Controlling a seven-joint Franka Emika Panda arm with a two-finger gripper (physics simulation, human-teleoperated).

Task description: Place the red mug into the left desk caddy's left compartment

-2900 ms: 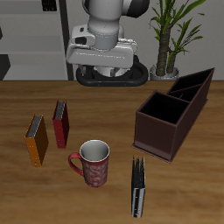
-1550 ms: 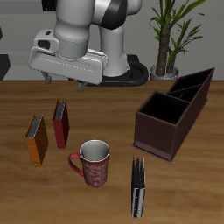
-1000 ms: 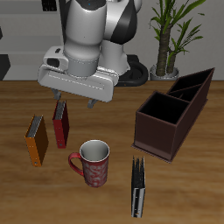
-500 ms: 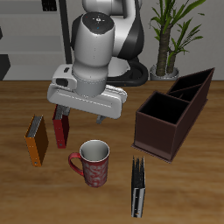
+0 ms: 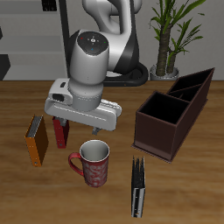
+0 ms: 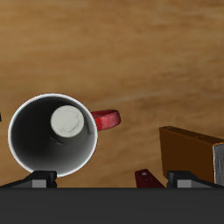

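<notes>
We've got the gripper (image 5: 80, 129) open behind the red mug (image 5: 93, 163) near the table's (image 5: 175, 188) front edge, so we should move forward before lowering onto the rim, not the handle.

We see the red mug (image 5: 92, 164) standing upright on the table, red with pale speckles, its pale inside open to the top and its loop handle pointing away from the left desk caddy (image 5: 171, 112). That caddy, a dark brown box with slanted walls and partitions, sits apart from the mug, farther back
</notes>
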